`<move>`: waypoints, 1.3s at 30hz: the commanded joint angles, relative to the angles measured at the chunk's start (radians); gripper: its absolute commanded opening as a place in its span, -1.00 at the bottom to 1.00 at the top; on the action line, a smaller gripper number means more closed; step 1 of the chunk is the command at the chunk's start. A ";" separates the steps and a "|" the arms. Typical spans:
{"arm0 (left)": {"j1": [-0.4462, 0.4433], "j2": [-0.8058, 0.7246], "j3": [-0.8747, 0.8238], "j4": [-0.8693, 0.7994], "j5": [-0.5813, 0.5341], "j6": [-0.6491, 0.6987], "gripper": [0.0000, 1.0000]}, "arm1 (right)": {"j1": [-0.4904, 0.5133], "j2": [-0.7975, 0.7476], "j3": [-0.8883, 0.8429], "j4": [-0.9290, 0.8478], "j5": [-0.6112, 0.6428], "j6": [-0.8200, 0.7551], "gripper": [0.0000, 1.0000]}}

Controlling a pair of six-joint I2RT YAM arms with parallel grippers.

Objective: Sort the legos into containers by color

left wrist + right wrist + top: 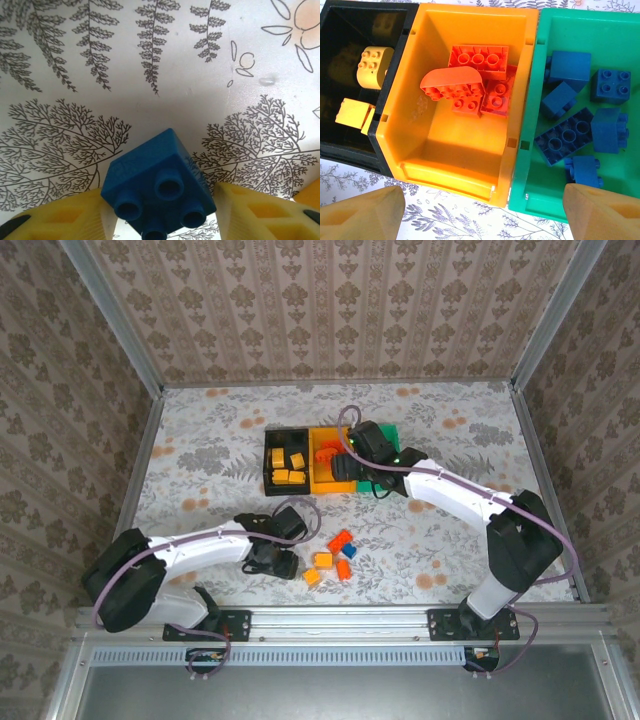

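Here left gripper brackets a blue lego, grip unclear; right gripper spread

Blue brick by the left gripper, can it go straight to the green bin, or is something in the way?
Yes: the right gripper hangs open above the orange bin and green bin, likely blocking the blue brick's way in.

**Ferns and florals**

We see a white tabletop covering printed with grey ferns and orange blossoms, boxed by damask-patterned beige wallpaper panels, slanting aluminium corner posts and a metal rail along the near edge.
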 commanded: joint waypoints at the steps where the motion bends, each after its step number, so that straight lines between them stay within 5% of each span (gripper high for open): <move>1: -0.006 0.043 -0.006 0.055 -0.025 0.000 0.23 | -0.008 -0.042 -0.018 0.009 0.013 0.019 0.68; 5: -0.006 0.024 0.001 0.084 -0.090 0.021 0.26 | -0.012 -0.047 -0.024 0.011 0.012 0.020 0.68; 10: -0.005 0.014 0.012 0.092 -0.106 0.025 0.00 | -0.017 -0.053 -0.034 0.013 0.011 0.021 0.67; 21: -0.005 -0.062 0.028 0.065 -0.150 0.041 -0.19 | -0.034 -0.099 -0.088 0.035 0.009 0.037 0.67; 36: 0.028 -0.075 0.255 -0.038 -0.205 0.141 -0.16 | -0.093 -0.222 -0.191 0.024 0.020 0.058 0.67; 39: 0.052 -0.052 0.262 -0.077 -0.194 0.131 0.17 | -0.100 -0.262 -0.215 0.020 0.021 0.056 0.68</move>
